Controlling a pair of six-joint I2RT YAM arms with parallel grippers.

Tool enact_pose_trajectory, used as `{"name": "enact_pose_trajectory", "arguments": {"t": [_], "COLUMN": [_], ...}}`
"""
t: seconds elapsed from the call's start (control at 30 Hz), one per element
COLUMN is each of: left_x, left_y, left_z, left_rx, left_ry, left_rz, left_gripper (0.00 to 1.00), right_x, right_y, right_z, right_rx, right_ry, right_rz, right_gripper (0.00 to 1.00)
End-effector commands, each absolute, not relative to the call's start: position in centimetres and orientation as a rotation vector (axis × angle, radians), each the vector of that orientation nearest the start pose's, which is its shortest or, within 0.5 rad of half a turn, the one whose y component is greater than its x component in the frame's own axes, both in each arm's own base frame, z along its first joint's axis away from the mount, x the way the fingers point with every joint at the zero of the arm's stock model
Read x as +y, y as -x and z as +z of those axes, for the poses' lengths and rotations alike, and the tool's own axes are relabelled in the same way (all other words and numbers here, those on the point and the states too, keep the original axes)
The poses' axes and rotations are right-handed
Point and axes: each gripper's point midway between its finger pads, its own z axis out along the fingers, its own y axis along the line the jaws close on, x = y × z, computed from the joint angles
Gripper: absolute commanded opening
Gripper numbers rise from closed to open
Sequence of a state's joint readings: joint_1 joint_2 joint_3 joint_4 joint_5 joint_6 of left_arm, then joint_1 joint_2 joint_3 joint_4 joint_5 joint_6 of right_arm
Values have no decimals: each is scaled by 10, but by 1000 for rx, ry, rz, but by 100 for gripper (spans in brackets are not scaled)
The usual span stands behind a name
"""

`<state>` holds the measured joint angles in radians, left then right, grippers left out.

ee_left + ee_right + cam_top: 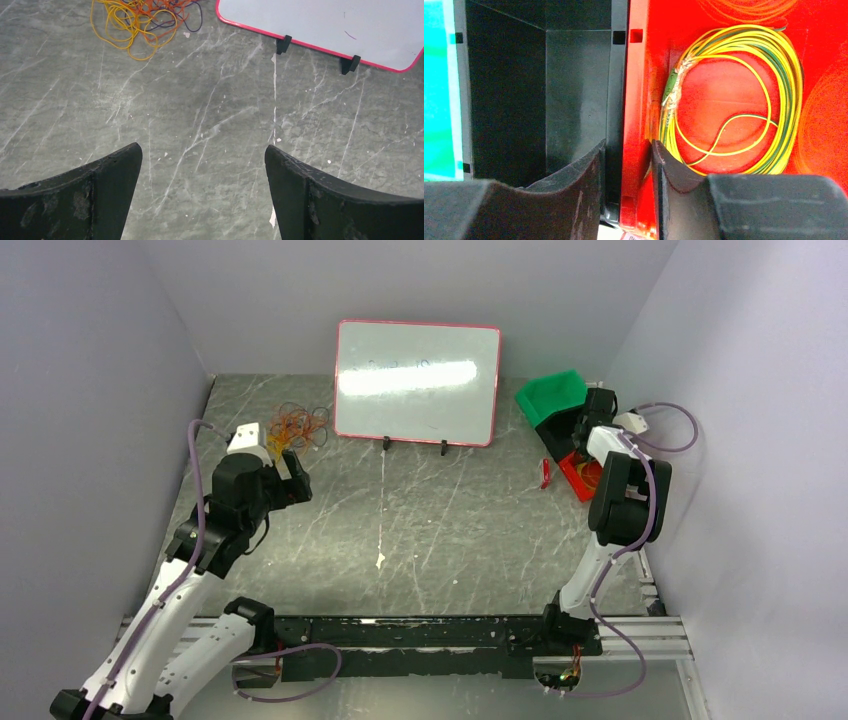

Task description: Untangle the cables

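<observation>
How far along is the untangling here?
Looks done: one yellow-green coil lies in the red bin. In hand: no cable; right gripper straddles that bin's wall, left gripper open above the table. Left: the orange-yellow tangle by the whiteboard.

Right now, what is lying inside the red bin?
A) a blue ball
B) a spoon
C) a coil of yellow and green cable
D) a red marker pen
C: the right wrist view shows a yellow-and-green cable coil lying on the floor of the red bin, with no ball, spoon or pen in it.
</observation>
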<state>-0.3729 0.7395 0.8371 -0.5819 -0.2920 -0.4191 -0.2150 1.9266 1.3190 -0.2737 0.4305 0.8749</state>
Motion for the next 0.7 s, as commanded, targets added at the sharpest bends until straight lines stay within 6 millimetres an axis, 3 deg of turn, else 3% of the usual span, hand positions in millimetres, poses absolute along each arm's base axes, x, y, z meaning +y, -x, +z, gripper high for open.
{"name": "enact_pose_trajectory", "arguments": {"t": [0.0,0.13,0.33,0.67], "left_x": [-62,-62,-61,-61], "left_y": [-256,-257,-256,-256], "left_z": [224,224,223,224], "left_rx": [2035,2035,2038,2037], "left_ry": [236,235,238,240], "left_rz": [-176,-176,-165,-161], "left_gripper": [97,97,97,97], "right_x": [-158,-163,-165,-161], "right_y": [-467,-464,-455,-437], "right_z": [92,104,131,197], "right_rx": [1789,1720,1622,1587], "right_ry": [-1412,-1469,-1505,-1411], "right_rz": [-191,-159,-121,-98], "right_gripper": [16,0,0,0]}}
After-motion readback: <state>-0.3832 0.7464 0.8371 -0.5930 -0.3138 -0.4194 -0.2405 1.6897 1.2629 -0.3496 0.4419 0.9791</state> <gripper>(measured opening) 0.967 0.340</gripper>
